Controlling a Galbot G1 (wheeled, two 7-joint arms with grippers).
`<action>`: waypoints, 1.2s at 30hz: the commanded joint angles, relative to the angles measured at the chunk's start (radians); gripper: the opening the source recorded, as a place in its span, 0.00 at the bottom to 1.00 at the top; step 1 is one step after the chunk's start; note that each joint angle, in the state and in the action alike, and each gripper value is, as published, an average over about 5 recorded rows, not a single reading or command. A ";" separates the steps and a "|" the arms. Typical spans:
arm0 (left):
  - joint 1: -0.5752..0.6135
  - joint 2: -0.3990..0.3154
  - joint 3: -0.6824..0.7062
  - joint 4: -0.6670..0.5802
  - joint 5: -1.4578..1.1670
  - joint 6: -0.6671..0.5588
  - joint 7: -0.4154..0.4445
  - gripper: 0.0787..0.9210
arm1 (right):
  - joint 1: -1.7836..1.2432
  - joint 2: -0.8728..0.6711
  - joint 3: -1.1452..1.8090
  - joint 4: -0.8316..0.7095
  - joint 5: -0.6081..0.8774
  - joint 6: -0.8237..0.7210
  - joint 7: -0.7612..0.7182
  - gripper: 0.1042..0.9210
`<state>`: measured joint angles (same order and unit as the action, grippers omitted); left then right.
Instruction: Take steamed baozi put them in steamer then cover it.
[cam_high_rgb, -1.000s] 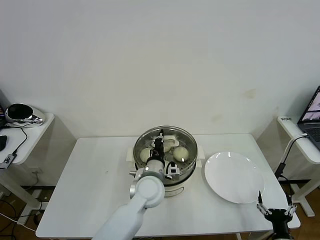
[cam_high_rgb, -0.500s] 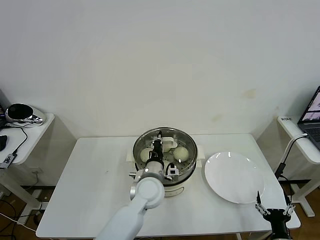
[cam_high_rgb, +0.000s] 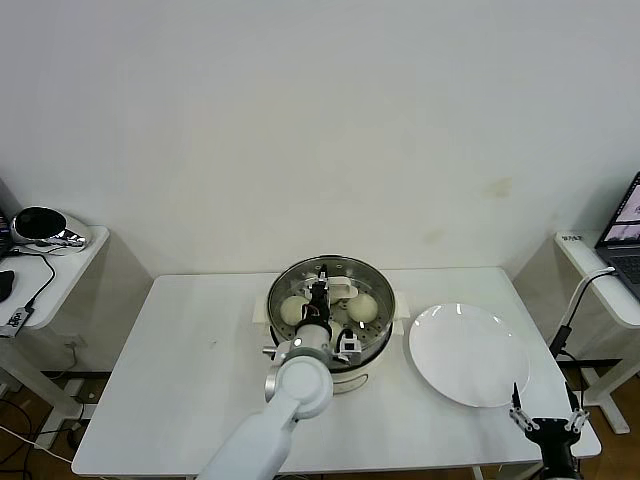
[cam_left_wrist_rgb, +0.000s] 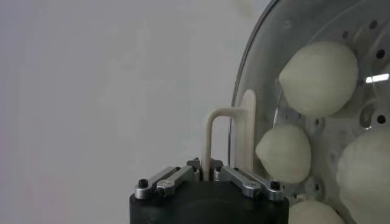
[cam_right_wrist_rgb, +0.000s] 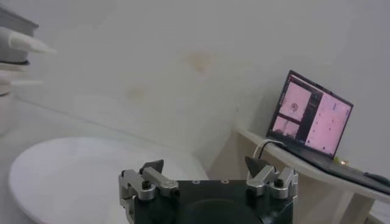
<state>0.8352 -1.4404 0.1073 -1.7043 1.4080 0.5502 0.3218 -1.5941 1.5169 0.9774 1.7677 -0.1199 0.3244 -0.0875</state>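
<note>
The steamer (cam_high_rgb: 368, 352) stands at the table's middle on its white base. The clear glass cover (cam_high_rgb: 345, 268) lies over it, rim on the pot's rim. My left gripper (cam_high_rgb: 318, 296) is above the pot's middle, shut on the cover's cream handle (cam_left_wrist_rgb: 230, 131). Through the glass I see several cream-white baozi on the perforated tray, among them one (cam_high_rgb: 293, 310) on the left and one (cam_high_rgb: 362, 307) on the right. They also show in the left wrist view (cam_left_wrist_rgb: 317, 70). My right gripper (cam_high_rgb: 545, 420) is open and empty at the table's front right corner.
A flat white plate (cam_high_rgb: 468, 352) lies right of the steamer, empty; it also shows in the right wrist view (cam_right_wrist_rgb: 67, 173). A side table with a laptop (cam_right_wrist_rgb: 314, 119) stands at the far right, another side table at the far left.
My left gripper with the cover has shifted very slightly over the pot. My right gripper has stayed at the table's front right corner.
</note>
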 joint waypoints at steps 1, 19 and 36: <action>0.008 -0.004 -0.003 -0.001 0.000 -0.006 -0.006 0.08 | 0.000 0.000 -0.001 0.000 -0.001 0.000 -0.001 0.88; 0.230 0.151 -0.045 -0.372 -0.247 -0.037 -0.076 0.48 | 0.000 0.002 -0.014 -0.004 -0.012 0.005 -0.002 0.88; 0.946 0.298 -0.803 -0.512 -1.711 -0.634 -0.605 0.88 | -0.083 -0.098 -0.178 0.049 0.079 -0.017 -0.033 0.88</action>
<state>1.3290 -1.1903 -0.2426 -2.1604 0.6567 0.2878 0.0183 -1.6134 1.4939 0.9116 1.7802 -0.1131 0.3255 -0.1026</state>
